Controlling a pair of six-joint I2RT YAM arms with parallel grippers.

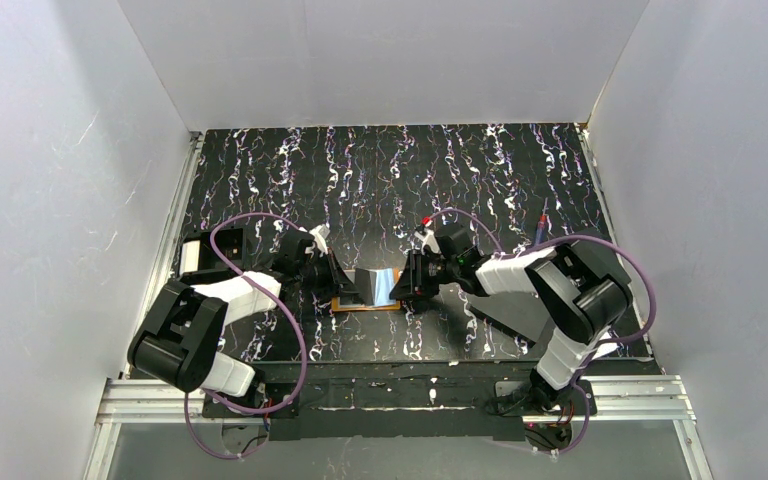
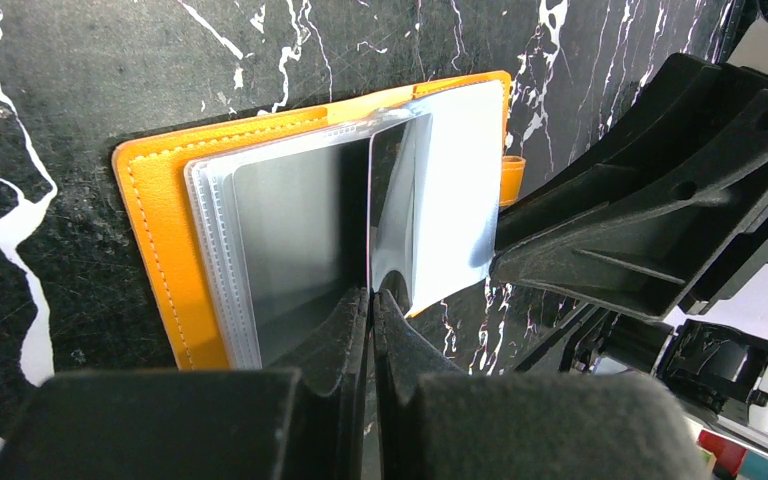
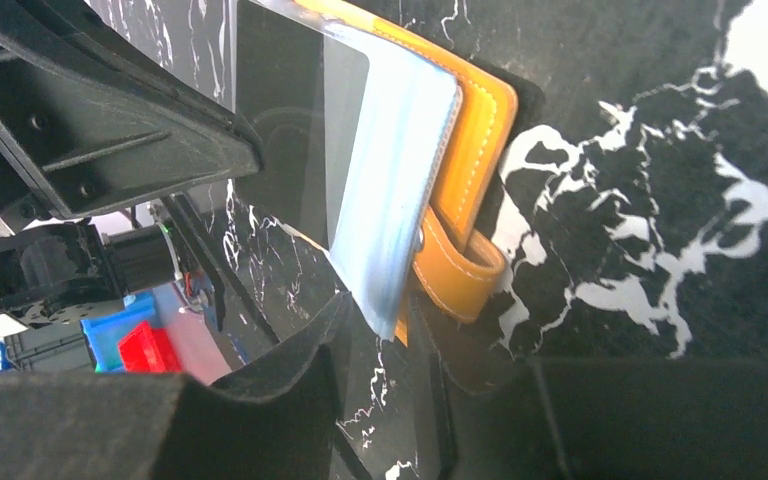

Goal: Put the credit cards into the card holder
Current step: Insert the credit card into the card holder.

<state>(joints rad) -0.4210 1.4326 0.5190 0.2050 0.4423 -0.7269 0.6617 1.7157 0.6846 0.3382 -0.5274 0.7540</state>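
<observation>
**Card holder open between both end effectors; no loose card in sight**

Card holder (image 1: 365, 290) lay open on the desk (image 1: 380, 180), directly between the two end effectors, with its orange cover down and its clear sleeves facing up. The left end effector (image 2: 372, 300) was clamped shut on the near edge of an upright leaf (image 2: 400, 200) that rose straight out of its fingertips. Whether that shiny leaf was an empty sleeve or one with a card inside could not be told. The right end effector (image 3: 380, 345) stood part-way apart, with the corner of a pale blue sleeve (image 3: 390, 170) reaching in between its fingers and the snap tab (image 3: 450, 275) just ahead of them. Whether its pads pressed on either could not be told.

Opening the holder and lifting one leaf apart looked done. No loose credit card showed in any view, so how many were already in was unclear. Any remaining cards would still need sliding into sleeves.
</observation>
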